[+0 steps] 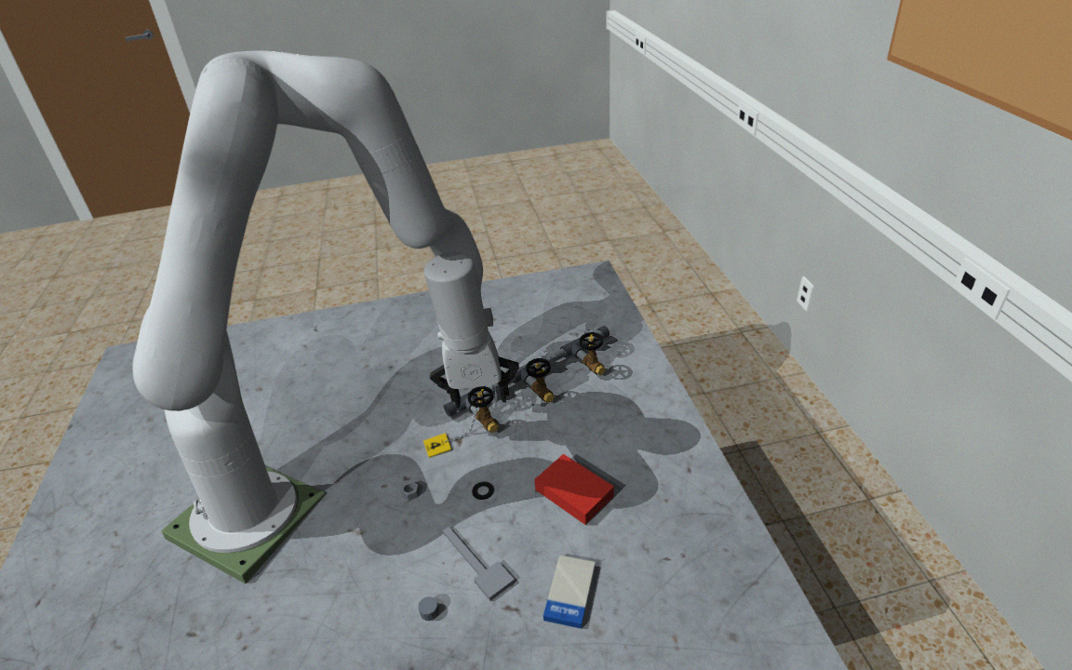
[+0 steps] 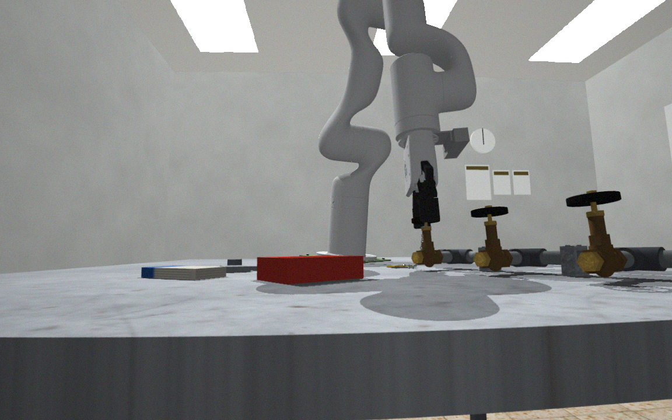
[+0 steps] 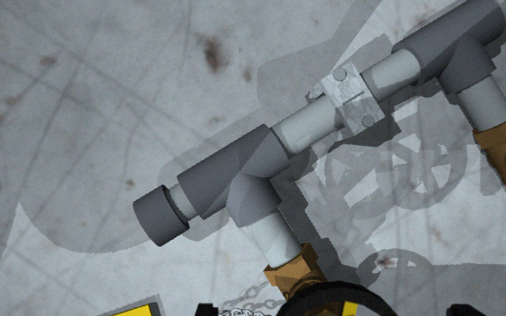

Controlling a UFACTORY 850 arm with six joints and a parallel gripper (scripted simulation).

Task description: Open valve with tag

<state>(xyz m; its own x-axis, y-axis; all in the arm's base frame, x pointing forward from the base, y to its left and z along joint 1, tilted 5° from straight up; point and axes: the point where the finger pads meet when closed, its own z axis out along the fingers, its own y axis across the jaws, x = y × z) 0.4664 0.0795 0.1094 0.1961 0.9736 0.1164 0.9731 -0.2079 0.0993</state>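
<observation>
Three brass valves with black handwheels stand in a row on a grey pipe (image 1: 560,356) (image 3: 235,171). The left valve (image 1: 483,401) (image 2: 426,255) has a chain (image 3: 244,303) running to a yellow tag (image 1: 437,445) (image 3: 134,311) marked 4. My gripper (image 1: 480,395) (image 2: 425,209) (image 3: 334,312) is open, its fingers standing apart on either side of this valve's handwheel (image 3: 336,290). The middle valve (image 1: 538,370) (image 2: 490,211) and the right valve (image 1: 591,341) (image 2: 592,198) stand free of the gripper.
On the grey table (image 1: 690,582) lie a red block (image 1: 573,487) (image 2: 310,268), a white and blue box (image 1: 570,590) (image 2: 184,272), a black ring (image 1: 484,485), a nut (image 1: 412,489), a flat grey tool (image 1: 479,564) and a grey cylinder (image 1: 432,607). The arm's base (image 1: 244,520) stands at the left.
</observation>
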